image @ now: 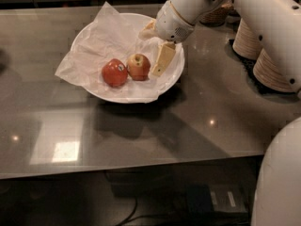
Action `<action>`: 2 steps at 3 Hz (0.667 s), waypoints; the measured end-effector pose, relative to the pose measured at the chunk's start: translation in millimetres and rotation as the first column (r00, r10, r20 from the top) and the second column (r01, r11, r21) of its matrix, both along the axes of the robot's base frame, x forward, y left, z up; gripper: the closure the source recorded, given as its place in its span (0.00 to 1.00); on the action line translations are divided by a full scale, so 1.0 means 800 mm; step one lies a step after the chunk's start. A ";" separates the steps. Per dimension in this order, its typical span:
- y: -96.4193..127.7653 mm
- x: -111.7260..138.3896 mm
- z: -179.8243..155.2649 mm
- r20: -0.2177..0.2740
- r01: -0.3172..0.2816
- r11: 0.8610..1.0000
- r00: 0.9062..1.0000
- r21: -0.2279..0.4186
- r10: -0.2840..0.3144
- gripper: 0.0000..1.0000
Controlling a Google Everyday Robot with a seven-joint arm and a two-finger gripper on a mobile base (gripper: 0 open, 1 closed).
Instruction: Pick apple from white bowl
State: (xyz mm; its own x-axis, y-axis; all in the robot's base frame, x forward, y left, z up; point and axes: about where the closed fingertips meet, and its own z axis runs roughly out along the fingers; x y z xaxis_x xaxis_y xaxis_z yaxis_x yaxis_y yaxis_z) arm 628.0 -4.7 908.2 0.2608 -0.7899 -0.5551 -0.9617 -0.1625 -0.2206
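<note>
The small yellow-and-red apple (138, 66) lies in the wide white bowl (177, 77), on crumpled white paper. A deep red apple (114, 72) touches it on the left. My gripper (156, 44) hangs over the right side of the bowl, just right of the yellow-and-red apple. It is open and holds nothing. One pale finger (163, 59) points down beside the apple, and the other finger (148, 28) is farther back.
Stacks of beige plates (275, 68) stand on the right of the grey table (141, 135). A wicker basket (215, 16) sits behind the arm. The paper (77, 67) hangs over the bowl's left rim. The robot's white body (282, 182) fills the lower right.
</note>
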 end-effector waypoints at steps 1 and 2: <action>0.010 0.006 -0.003 0.000 -0.020 1.000 1.000 0.009 0.020 0.23; 0.015 0.010 -0.009 -0.005 -0.037 0.999 0.999 0.027 0.037 0.32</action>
